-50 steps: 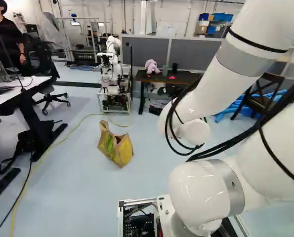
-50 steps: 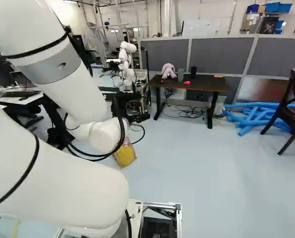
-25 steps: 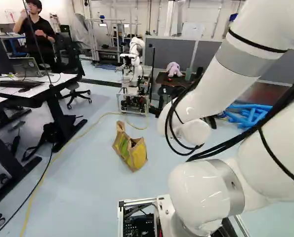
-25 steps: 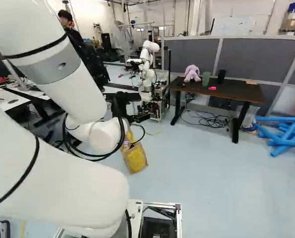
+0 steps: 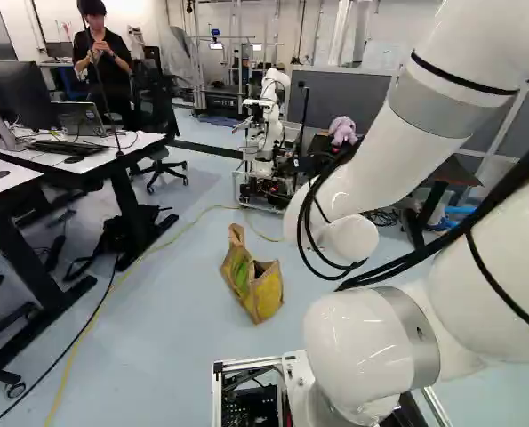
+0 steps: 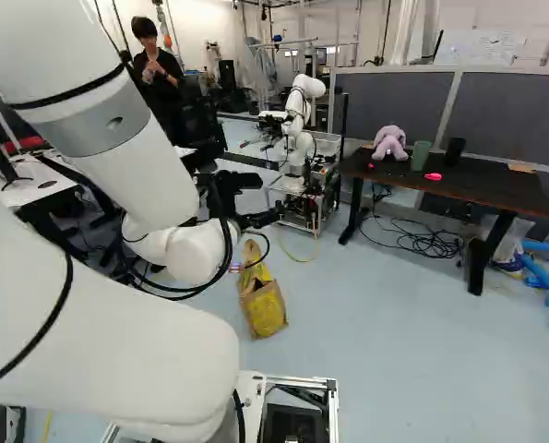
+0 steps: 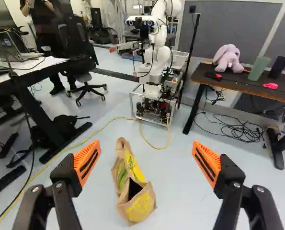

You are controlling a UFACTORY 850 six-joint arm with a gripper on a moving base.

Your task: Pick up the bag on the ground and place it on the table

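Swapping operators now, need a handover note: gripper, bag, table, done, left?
Gripper: open, empty, fingers wide apart, pointing toward the bag.
Bag: on the floor ahead of the gripper, paper, its mouth open.
Table: dark top, beyond the bag at the right of the right base view; plush toy and two cups on it.
Done: no grip on the bag yet.
Left: reach, grip, lift, carry, set down.

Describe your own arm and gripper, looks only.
The arm is glossy white with rounded joints, grey bands, thin black rings and loose black cables. The gripper is black, its two fingers lined with orange, slotted pads.
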